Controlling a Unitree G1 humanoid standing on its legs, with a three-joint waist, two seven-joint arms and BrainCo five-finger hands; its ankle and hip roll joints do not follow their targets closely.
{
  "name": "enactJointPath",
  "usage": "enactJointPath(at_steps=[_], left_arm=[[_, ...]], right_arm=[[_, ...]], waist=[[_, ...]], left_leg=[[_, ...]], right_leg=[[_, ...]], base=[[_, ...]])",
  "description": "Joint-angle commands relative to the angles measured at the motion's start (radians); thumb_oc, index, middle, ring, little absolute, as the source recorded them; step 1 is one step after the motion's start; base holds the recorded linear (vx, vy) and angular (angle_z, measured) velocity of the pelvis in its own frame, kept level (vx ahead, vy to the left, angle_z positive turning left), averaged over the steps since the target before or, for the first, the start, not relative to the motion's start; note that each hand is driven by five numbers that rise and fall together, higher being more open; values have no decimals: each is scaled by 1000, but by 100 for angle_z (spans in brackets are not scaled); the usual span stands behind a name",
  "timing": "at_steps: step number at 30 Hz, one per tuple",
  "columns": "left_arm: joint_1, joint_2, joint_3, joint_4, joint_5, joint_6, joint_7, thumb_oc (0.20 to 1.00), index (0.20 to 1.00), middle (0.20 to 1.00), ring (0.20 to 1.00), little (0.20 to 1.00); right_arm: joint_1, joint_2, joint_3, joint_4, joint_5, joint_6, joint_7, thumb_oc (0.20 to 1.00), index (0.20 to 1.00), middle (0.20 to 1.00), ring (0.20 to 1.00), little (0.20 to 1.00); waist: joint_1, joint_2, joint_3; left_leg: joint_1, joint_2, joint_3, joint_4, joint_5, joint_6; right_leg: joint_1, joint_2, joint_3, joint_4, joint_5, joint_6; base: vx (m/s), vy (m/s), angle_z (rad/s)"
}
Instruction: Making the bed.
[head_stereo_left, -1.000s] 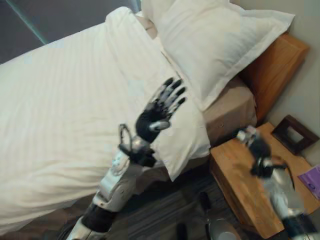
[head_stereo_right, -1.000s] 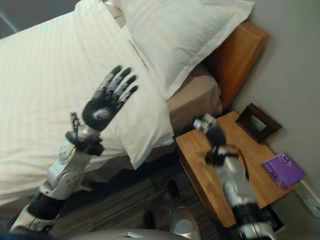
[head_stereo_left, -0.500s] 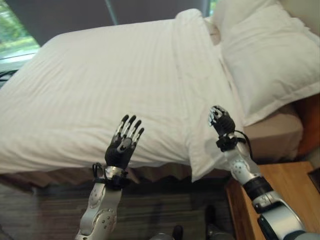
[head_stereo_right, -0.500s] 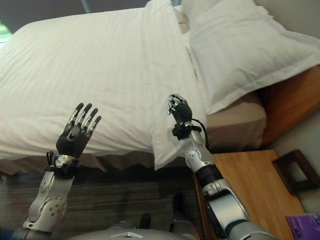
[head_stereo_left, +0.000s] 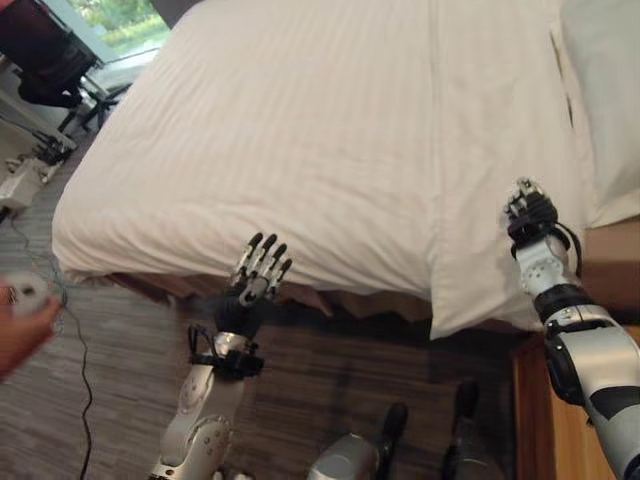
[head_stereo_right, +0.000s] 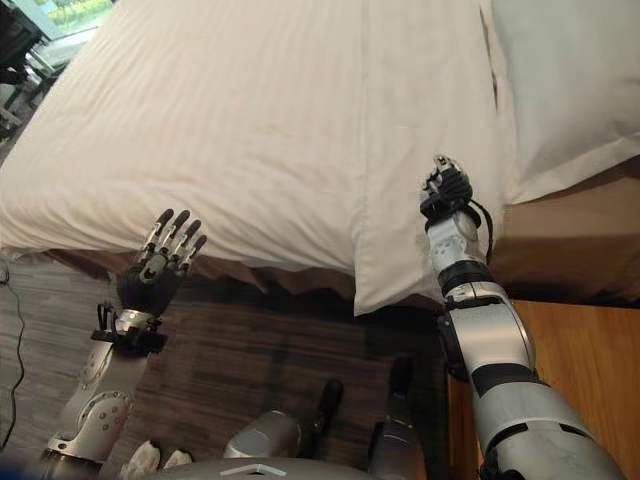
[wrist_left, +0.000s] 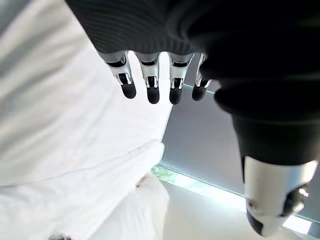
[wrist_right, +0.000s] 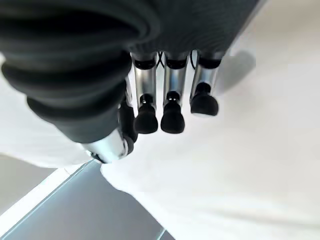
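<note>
A white striped duvet covers the bed, with its turned-back flap hanging over the near side. A white pillow lies at the head, on the tan sheet. My left hand is raised in front of the bed's near edge, open, its fingers straight and touching nothing. My right hand hovers over the flap beside the pillow, its fingers curled toward the thumb with no cloth between them.
A wooden nightstand stands at the lower right beside the bed. At the left edge a person's hand holds a small white object. A dark chair and cables on the floor lie beyond the bed's foot.
The camera has swung toward the foot of the bed, so the pillow and nightstand slid to the right. The right hand has moved from over the nightstand to over the bed and closed, and the left has lowered; the left now shows before the bed's edge.
</note>
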Motion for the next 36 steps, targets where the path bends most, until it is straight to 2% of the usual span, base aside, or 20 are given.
enactJointPath(at_steps=[1,4,5,6,8,9,11,12,13,14,15,19,21,26,27,28,29,30,31,36], left_arm=[[-68,26,-2,-62,-20,-50,-22,1000,1000,1000,1000,1000],[-60,-21,-2,-42,-5,-44,-18,1000,1000,1000,1000,1000],[-60,-45,4,-23,11,-46,-14,1000,1000,1000,1000,1000],[-57,-45,4,-23,12,-46,-14,1000,1000,1000,1000,1000],[-43,-79,22,-16,20,-43,-15,1000,1000,1000,1000,1000],[-41,-79,22,-17,20,-43,-15,1000,1000,1000,1000,1000],[-25,-100,52,-11,22,-48,-15,1000,1000,1000,1000,1000],[-24,-100,52,-11,22,-48,-15,1000,1000,1000,1000,1000],[-16,-112,74,-7,17,-54,-14,1000,1000,1000,1000,1000],[-15,-112,74,-7,16,-54,-14,1000,1000,1000,1000,1000],[-9,-118,83,5,17,-56,-14,1000,1000,1000,1000,1000],[2,-108,82,50,33,-52,-17,1000,1000,1000,1000,1000],[26,-57,45,115,92,-15,-53,1000,1000,1000,1000,1000],[81,-29,-3,223,114,44,-102,1000,1000,1000,1000,1000],[89,-29,-14,254,132,53,-109,1000,1000,1000,1000,1000],[105,-32,-25,282,153,61,-108,1000,1000,1000,1000,1000],[139,-60,-55,318,184,80,-113,1000,1000,1000,1000,1000],[139,-61,-55,319,185,80,-113,1000,1000,1000,1000,1000],[162,-99,-88,360,196,93,-110,1000,1000,1000,1000,1000],[162,-99,-88,360,196,93,-110,1000,1000,1000,1000,1000]], right_arm=[[-19,6,46,4,-15,40,34,200,200,200,200,200],[146,81,30,11,-15,62,68,200,200,200,200,200],[275,145,49,-2,-39,71,92,200,200,200,200,200],[281,146,50,-7,-40,70,90,200,200,200,200,200],[476,194,48,15,-93,81,111,200,200,200,200,200],[479,194,48,13,-93,81,111,200,200,200,200,200],[625,195,-34,30,-79,81,114,200,200,200,200,200],[626,195,-34,30,-79,81,114,200,200,200,200,200],[719,179,-82,34,-99,75,114,200,200,200,200,200],[721,179,-81,33,-99,74,114,200,200,200,200,200],[776,159,-104,32,-125,70,110,200,200,200,200,200],[825,115,-137,-8,-144,60,105,200,200,200,200,200],[857,80,-143,-92,-153,49,108,200,200,200,200,200],[937,63,-103,-299,-220,50,120,200,200,200,200,200],[963,63,-96,-361,-224,53,122,423,423,423,423,423],[993,64,-86,-455,-239,53,128,787,787,787,787,787],[1045,78,-62,-614,-261,46,139,1000,1000,1000,1000,1000],[1047,78,-62,-615,-261,46,138,1000,1000,1000,1000,1000],[1071,105,-31,-717,-271,37,139,1000,1000,1000,1000,1000],[1071,105,-31,-717,-271,37,139,1000,1000,1000,1000,1000]], waist=[[9,29,31],[-15,38,49],[-40,38,63],[-40,38,61],[-86,28,74],[-86,29,73],[-139,17,76],[-139,17,76],[-180,4,76],[-181,4,76],[-209,-5,76],[-238,-21,69],[-268,-42,52],[-295,-77,8],[-302,-84,-3],[-308,-91,-16],[-320,-110,-48],[-320,-110,-46],[-321,-127,-71],[-321,-127,-71]], left_leg=[[-67,-25,7,-74,130,-7],[-74,-24,20,-74,130,-6],[-70,-22,31,-74,128,-5],[-69,-22,32,-74,127,-5],[-61,-20,48,-74,117,-3],[-60,-20,48,-74,117,-3],[-45,-17,57,-74,103,-3],[-45,-17,57,-74,103,-3],[-35,-15,62,-74,95,-3],[-33,-15,62,-74,95,-3],[-23,-11,69,-74,87,-2],[-4,-7,82,-74,79,-1],[26,1,102,-74,67,2],[69,10,120,-74,59,7],[87,12,119,-74,55,8],[108,14,121,-74,50,10],[161,18,119,-74,35,18],[164,18,119,-74,34,18],[205,20,116,-74,23,26],[205,20,116,-74,23,26]], right_leg=[[82,46,36,12,-138,30],[69,47,52,12,-136,30],[69,48,63,12,-136,31],[71,48,63,12,-137,31],[75,52,77,12,-140,32],[76,52,77,12,-140,32],[88,54,88,12,-150,31],[88,54,88,12,-150,31],[94,55,97,12,-154,30],[95,55,97,12,-155,30],[102,55,107,12,-156,31],[116,57,117,12,-156,33],[142,62,128,12,-156,35],[183,67,137,12,-161,35],[201,68,136,12,-165,33],[221,68,135,12,-169,32],[272,67,132,12,-175,31],[275,67,131,12,-175,31],[319,67,129,15,-182,30],[319,67,129,15,-182,30]], base=[[0,17,-10],[12,31,-12],[20,30,-10],[31,49,-22],[27,31,-26],[29,16,-5],[39,28,-12],[43,40,-16],[24,22,-13],[25,42,-17],[2,20,-21],[-8,12,-15],[8,7,-12],[18,-10,-15],[49,-16,-3],[112,-2,0],[99,3,0],[96,1,-8],[24,-5,-4],[0,0,0]])
